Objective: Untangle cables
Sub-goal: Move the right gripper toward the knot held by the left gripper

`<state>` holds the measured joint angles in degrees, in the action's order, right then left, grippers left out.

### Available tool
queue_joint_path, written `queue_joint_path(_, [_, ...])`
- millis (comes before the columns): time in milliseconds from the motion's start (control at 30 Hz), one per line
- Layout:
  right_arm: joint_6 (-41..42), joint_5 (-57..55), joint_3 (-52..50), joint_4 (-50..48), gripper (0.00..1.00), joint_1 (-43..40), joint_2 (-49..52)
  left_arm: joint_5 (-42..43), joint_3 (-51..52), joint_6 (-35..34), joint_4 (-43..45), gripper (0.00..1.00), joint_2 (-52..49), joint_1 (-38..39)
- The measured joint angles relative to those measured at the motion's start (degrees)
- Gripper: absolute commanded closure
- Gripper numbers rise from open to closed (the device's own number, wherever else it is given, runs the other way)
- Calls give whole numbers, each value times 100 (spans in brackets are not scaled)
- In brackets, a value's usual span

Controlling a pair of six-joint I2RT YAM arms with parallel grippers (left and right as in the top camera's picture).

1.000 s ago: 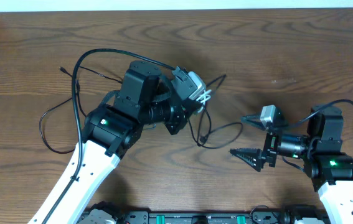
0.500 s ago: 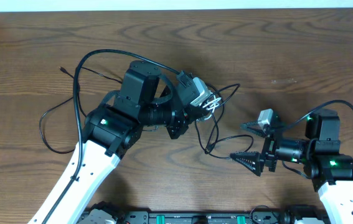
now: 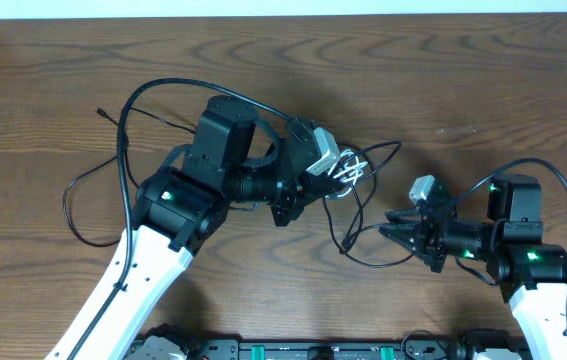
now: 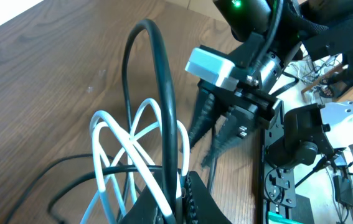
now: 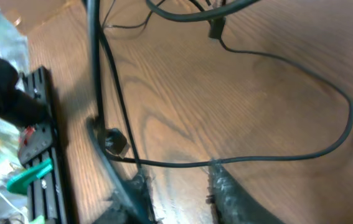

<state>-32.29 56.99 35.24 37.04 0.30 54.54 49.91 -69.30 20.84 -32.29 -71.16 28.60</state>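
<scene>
— Step?
— Separating. My left gripper pinches the white coil; right gripper partly open, a black cable just ahead of its tips.
— Next?
— Close on it, pull away (slowly, snag risk).

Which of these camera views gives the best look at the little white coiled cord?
The left wrist view: the white cord's loops fill the frame right at the left gripper's fingertips. Overhead, it is only a small white tangle at that gripper's tip. The right wrist view shows black cables only.
</scene>
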Motion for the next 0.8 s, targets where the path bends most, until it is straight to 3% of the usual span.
queue_joint_path(167, [-28, 96, 0, -127, 99, 0, 17, -214, 0, 2, -11, 92, 0, 0])
queue_joint_path(300, [111, 389, 0, -573, 99, 0, 17, -942, 0, 2, -114, 92, 0, 0])
queue_joint_path(667, [2328, 557, 35, -2575, 99, -31, 15, -2750, 0, -4, -529, 92, 0, -4])
queue_joint_path(700, [2553, 396, 35, -2577, 94, -61, 15, -2787, 0, -11, -527, 92, 0, -4])
queue_joint_path(733, [2732, 225, 37, -2562, 57, -85, 15, -2820, 0, -28, -525, 92, 0, -4])
queue_joint_path(800, [3200, -374, 39, -2409, 11, -177, 17, -2848, 0, -74, -525, 92, 0, -4])
